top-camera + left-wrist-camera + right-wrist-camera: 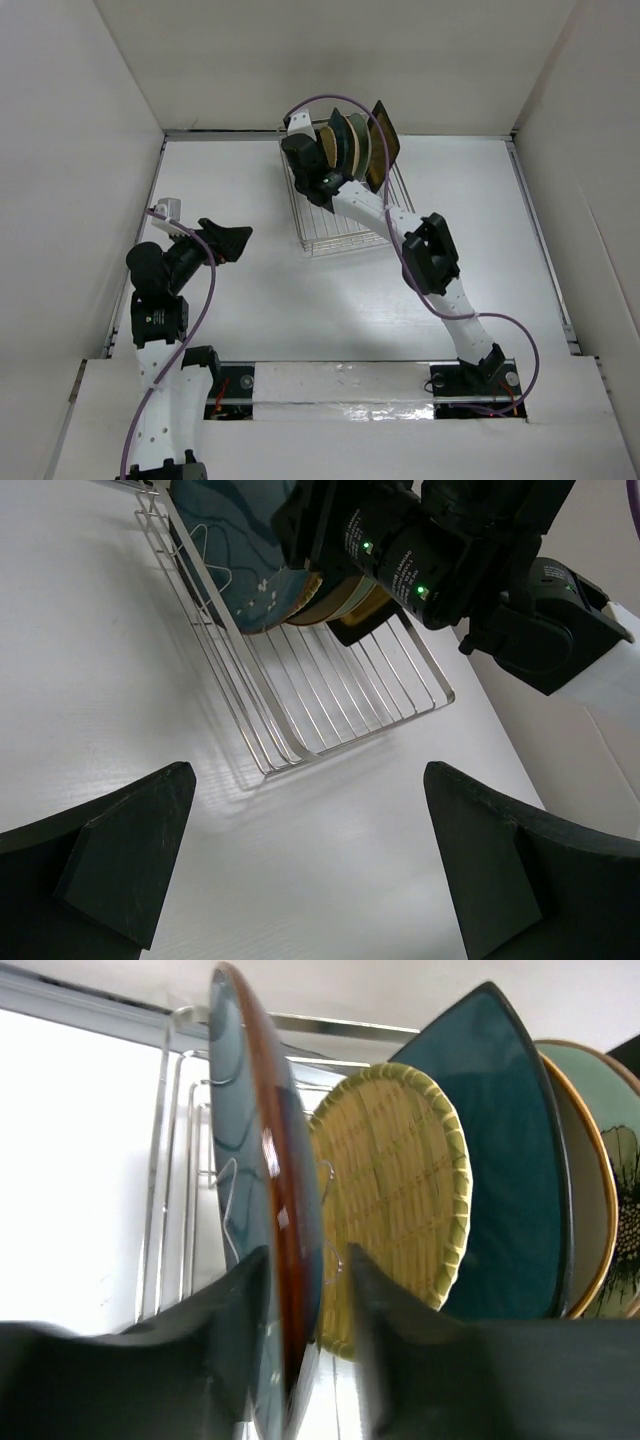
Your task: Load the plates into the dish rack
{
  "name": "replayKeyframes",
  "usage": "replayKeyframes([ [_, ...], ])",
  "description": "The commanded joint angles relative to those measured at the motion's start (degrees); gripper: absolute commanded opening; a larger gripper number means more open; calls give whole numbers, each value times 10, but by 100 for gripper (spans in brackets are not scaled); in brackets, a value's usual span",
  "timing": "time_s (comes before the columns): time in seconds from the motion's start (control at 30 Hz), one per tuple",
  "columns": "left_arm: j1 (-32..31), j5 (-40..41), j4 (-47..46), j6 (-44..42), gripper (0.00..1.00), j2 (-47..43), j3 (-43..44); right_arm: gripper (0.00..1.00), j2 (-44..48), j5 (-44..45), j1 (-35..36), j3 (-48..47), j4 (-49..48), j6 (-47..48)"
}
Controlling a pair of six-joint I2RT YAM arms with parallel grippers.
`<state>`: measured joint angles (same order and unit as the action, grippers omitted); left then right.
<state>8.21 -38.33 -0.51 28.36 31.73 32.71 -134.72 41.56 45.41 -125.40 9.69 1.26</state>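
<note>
The dish rack point(335, 235) is being shown at the middle of the tabletop's far edge, with the plates being carried upright in a row at its far end. The dark teal round plate point(245, 1210) is being straddled at its lower rim by the right gripper point(300, 1300), one finger on each face; whether the jaws are being pressed onto it cannot be told. Beside it, the yellow woven-look plate point(400, 1190) and the dark teal rounded-square plate point(500, 1160) are being supported on edge. The left gripper point(225, 242) is being held near the left edge, well apart from the rack, jaws spread wide.
</note>
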Motion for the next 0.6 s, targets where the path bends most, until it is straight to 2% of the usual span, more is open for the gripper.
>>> replayKeyframes([
  [0.0,-3,3,-15,-9,99,-1,0,55,51,-6,8,2,-55,-12],
  [0.1,-3,9,-11,-11,99,0,1,70,95,-25,8,18,-45,-37],
  [0.17,-3,13,-10,-12,99,0,1,75,127,-41,8,44,-47,-46],
  [0.27,-3,17,-11,-11,99,4,1,77,199,-60,8,90,-43,-56],
  [0.37,-3,12,-15,-11,99,11,2,78,298,-87,8,160,-63,-69],
  [0.5,-3,-1,-14,-9,99,15,20,78,447,-121,8,314,-91,-101],
  [0.57,-3,-2,-23,7,99,7,28,62,552,-147,8,434,-135,-129],
])
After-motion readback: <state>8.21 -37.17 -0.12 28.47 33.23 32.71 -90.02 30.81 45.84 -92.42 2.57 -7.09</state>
